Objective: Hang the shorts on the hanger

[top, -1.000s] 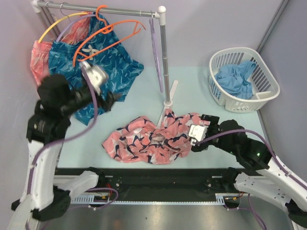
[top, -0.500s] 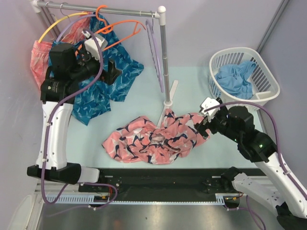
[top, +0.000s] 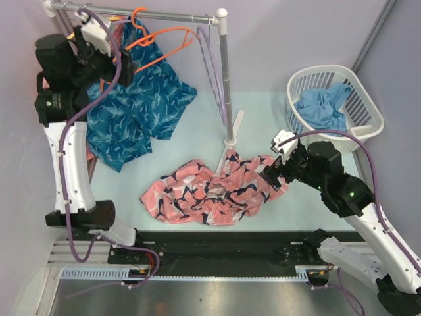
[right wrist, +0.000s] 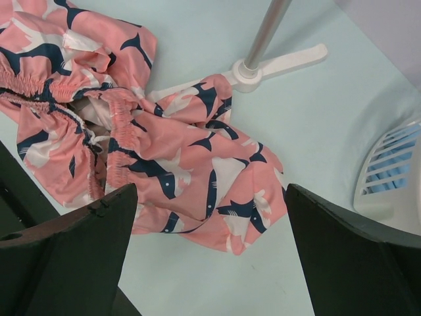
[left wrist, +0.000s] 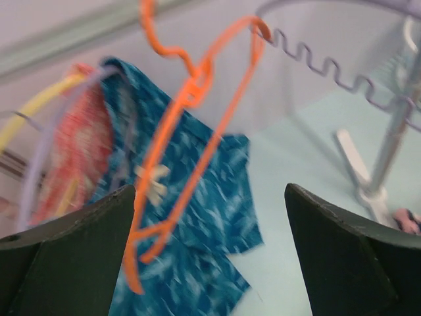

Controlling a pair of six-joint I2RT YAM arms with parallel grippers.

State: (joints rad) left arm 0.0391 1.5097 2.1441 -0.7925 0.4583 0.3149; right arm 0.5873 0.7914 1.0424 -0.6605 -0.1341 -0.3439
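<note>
The salmon-pink shorts (top: 210,191) with navy and white shapes lie crumpled on the table in front of the rack's foot. They also show in the right wrist view (right wrist: 177,151). The orange hanger (top: 164,36) hangs by its hook on the rail, in front of teal shorts; it also shows in the left wrist view (left wrist: 197,85). My left gripper (top: 126,64) is open and empty, raised near the rail just left of the hanger. My right gripper (top: 275,176) is open and empty above the right edge of the shorts.
The rack's pole (top: 225,79) stands on a white foot (top: 231,139) behind the shorts. Teal shorts (top: 138,112), lavender hangers (top: 212,62), a yellow hanger (left wrist: 39,105) and a coral garment (left wrist: 72,151) hang on the rail. A white basket (top: 329,143) with blue cloth stands at the right.
My left arm has risen and swung back-left toward the rail and orange hanger. My right gripper has stayed near the edge of the shorts. The shorts have not moved.
</note>
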